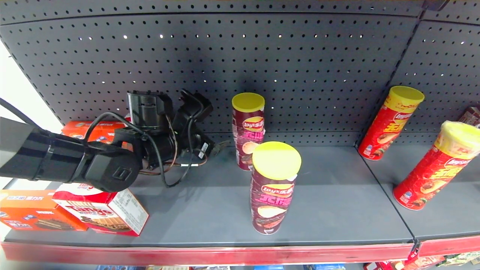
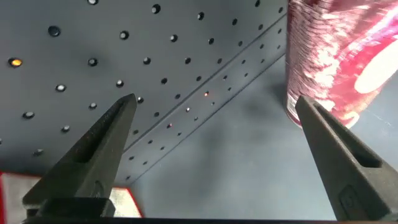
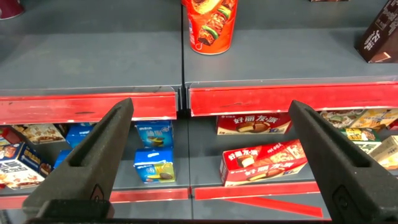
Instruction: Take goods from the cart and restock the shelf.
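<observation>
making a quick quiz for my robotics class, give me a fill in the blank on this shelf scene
1. The front maroon can and the rear maroon can both have ___ lids.
2. The left end effector is ___ and holds nothing.
3. The shelf's front edge strip is coloured ___.
Missing words: yellow; open; red.
</observation>
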Robot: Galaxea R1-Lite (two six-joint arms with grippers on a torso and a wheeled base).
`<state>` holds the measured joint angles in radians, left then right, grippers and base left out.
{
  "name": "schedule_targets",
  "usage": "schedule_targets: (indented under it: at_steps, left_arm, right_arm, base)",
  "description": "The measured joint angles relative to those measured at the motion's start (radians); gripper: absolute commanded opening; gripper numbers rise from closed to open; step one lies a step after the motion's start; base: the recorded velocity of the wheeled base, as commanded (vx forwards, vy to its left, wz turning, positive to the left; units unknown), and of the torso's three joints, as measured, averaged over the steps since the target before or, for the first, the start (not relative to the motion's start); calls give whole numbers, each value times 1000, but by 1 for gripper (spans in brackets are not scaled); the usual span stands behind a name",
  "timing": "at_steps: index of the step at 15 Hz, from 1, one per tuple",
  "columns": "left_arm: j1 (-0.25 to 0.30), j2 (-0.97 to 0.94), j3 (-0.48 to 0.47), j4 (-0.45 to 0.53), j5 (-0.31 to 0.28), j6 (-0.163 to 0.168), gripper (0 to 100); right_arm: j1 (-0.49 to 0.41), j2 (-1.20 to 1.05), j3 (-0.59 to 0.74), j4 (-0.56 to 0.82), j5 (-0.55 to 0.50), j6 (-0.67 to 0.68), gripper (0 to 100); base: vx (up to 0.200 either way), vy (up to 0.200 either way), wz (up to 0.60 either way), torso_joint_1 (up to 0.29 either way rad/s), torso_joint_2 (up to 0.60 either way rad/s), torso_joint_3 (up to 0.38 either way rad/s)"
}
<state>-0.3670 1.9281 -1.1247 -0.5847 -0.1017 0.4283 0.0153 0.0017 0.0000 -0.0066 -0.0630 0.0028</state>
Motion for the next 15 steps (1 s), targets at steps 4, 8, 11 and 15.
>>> schedule_targets:
  at_steps: [4,8,11,15]
  left_arm:
    - [-14,41,-29,0,1,0,100]
    - [-29,59,-38,0,1,-1,100]
    - [-40,67,-44,0,1,-2,100]
    - [-55,76,-54,1,1,-4,100]
  right_arm:
    - [-1,0,0,0,0,0,100]
    - [0,0,0,0,0,0,100]
    - [0,0,0,0,0,0,100]
    - [-1,0,0,0,0,0,100]
  base:
    - [0,0,0,0,0,0]
    - [0,0,0,0,0,0]
    - [0,0,0,0,0,0]
    - [0,0,0,0,0,0]
